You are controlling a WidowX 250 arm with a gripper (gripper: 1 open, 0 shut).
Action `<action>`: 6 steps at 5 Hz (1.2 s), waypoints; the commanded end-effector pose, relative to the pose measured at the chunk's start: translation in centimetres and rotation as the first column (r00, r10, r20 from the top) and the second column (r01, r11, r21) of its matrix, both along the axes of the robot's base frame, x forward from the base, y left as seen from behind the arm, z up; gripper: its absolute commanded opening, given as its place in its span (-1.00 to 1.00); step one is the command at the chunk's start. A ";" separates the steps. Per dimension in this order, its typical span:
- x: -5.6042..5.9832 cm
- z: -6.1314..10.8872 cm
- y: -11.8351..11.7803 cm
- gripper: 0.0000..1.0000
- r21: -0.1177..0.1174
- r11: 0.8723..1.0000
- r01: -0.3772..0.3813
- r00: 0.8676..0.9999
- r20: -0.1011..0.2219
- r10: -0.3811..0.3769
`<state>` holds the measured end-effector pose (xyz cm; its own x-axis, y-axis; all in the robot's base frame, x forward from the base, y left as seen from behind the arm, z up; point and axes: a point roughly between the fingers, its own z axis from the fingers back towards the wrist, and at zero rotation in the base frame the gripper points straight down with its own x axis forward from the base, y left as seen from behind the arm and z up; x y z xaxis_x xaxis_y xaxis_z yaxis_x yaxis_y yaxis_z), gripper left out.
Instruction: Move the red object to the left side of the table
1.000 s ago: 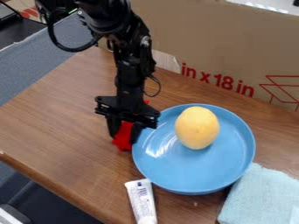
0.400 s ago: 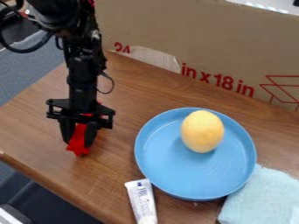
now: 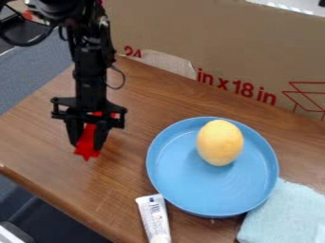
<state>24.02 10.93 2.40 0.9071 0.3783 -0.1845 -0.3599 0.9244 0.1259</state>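
The red object [image 3: 87,142] is gripped between the jaws [image 3: 89,131], at the left of the counter [image 3: 124,174], left of the plate [image 3: 166,180]. It should be lowered gently, clear of the counter's edge, and released only once supported. Counted: one red object, one blue plate, one yellow fruit [image 3: 219,141] on it, one white tube [image 3: 154,219], one pale cloth [image 3: 282,214], one cardboard box [image 3: 216,47].

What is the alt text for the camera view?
A black robot arm's jaws grip a small red object above or on the left part of a wooden table. To the right, a blue plate holds a yellow fruit.
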 end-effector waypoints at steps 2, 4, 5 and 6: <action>1.7 5.7 0.8 -1.00 -0.036 0.997 -0.072 0.985 0.157 0.077; 0.9 9.5 -2.6 -1.00 -0.112 0.993 0.028 0.980 0.200 -0.005; 0.3 10.0 -2.1 -1.00 -0.134 0.991 0.018 0.977 0.213 0.011; -0.3 8.8 -1.1 -1.00 -0.125 0.992 0.021 0.972 0.234 0.009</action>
<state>23.44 10.37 13.06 0.9298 0.3591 -0.0803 -0.3654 0.9269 -0.0856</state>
